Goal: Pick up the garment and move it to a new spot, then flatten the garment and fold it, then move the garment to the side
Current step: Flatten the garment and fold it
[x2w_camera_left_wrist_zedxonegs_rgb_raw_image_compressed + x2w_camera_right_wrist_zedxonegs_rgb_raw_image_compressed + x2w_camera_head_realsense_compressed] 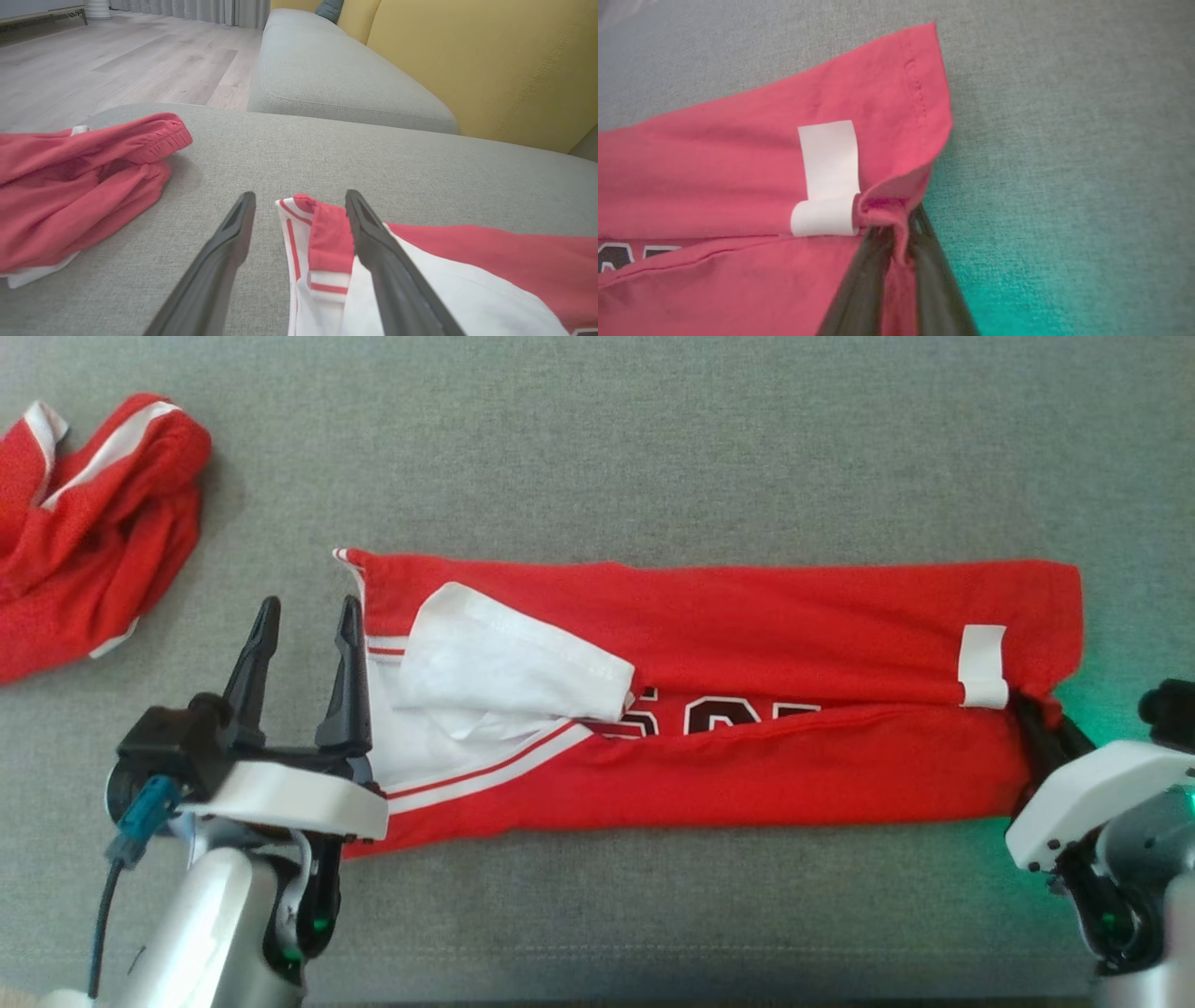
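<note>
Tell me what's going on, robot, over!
Left gripper open at jersey, collar end. Right gripper pinched on its other end. Jersey folded into long strip on couch. Second red garment to left, not touching.

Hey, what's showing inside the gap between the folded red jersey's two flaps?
Dark, white-outlined print on the jersey peeks through the gap. The red flaps cover most of it, so it cannot be read. A white panel hides its left end.
</note>
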You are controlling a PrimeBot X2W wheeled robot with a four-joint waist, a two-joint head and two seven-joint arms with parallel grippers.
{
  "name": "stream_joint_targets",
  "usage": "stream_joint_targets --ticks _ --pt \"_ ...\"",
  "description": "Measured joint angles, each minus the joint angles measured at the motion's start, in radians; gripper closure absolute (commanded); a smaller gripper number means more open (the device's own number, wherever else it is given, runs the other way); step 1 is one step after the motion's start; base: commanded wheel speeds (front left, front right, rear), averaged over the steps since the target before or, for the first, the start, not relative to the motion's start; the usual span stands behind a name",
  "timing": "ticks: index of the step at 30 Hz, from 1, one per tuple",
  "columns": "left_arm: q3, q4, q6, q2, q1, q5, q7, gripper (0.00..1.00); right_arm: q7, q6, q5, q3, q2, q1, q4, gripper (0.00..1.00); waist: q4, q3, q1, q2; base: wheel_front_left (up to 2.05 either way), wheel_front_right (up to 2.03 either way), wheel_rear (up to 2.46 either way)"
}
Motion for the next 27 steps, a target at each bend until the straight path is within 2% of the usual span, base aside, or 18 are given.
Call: stream_joint_targets --ticks 10,17,21,27 --pt "0.007 0.029 -0.009 -0.014 0.008 0.009 -0.004 0.00 -0.034 0.000 -0.003 -0.098 0.003 0.023 0.010 1.00 -0.006 -0.063 0.0000 0.0000 0.00 0.00 0.00" --pt "0.009 0.040 -0.014 -0.015 0.057 0.009 -0.004 0.00 -0.059 0.000 -0.021 -0.130 -0.028 0.023 0.008 1.00 -0.012 -0.121 0.0000 0.0000 0.00 0.00 0.00" --pt "0.010 0.044 -0.007 -0.015 0.081 0.009 -0.004 0.00 -0.059 0.000 -0.033 -0.045 -0.033 0.021 -0.053 1.00 -0.017 -0.157 0.0000 0.0000 0.00 0.00 0.00" --pt "0.009 0.041 0.002 -0.015 0.091 0.009 -0.002 0.00 -0.052 0.000 -0.037 0.162 -0.033 -0.014 -0.112 1.00 -0.026 -0.194 0.0000 0.0000 0.00 0.00 0.00"
